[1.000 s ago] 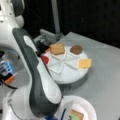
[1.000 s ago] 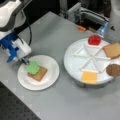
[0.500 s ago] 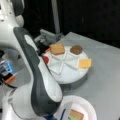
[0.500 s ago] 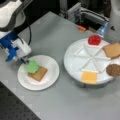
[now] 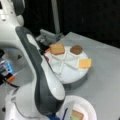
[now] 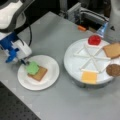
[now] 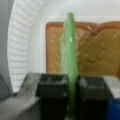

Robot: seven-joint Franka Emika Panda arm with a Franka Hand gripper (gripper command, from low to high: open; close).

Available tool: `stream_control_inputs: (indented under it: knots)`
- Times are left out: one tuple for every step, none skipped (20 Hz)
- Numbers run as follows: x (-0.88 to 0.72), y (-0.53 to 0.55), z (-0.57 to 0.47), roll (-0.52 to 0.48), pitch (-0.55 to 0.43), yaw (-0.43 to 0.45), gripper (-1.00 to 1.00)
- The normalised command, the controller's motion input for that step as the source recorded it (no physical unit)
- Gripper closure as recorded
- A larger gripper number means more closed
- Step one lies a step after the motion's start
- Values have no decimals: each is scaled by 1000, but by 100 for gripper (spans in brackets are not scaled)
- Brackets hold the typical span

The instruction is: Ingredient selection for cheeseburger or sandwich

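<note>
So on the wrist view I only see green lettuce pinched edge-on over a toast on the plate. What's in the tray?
Observer: In a front view the divided tray holds a tomato disc, a second toast, a patty and a cheese square.
Operator: Anything else on the plate?
Observer: No. The paper plate holds only the toast, with the lettuce over its end toward the view's left and the gripper at the lettuce's edge.
</note>
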Motion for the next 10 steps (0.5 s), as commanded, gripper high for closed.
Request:
stream_control_inputs:
  knots:
    - [137,71,-10,-165,47,133,100]
    - [129,60,-9,-172,47,131,100]
    - [124,43,-13,-179,45,128,100]
    - [118,28,-14,-180,45,126,100]
    - [115,22,-16,-178,46,125,100]
    - [112,13,-17,-182,47,131,100]
    - [113,9,-24,-178,47,136,100]
    - [115,8,-34,-170,51,139,100]
    - [118,21,-48,-168,49,141,100]
    - [119,32,-59,-169,44,142,100]
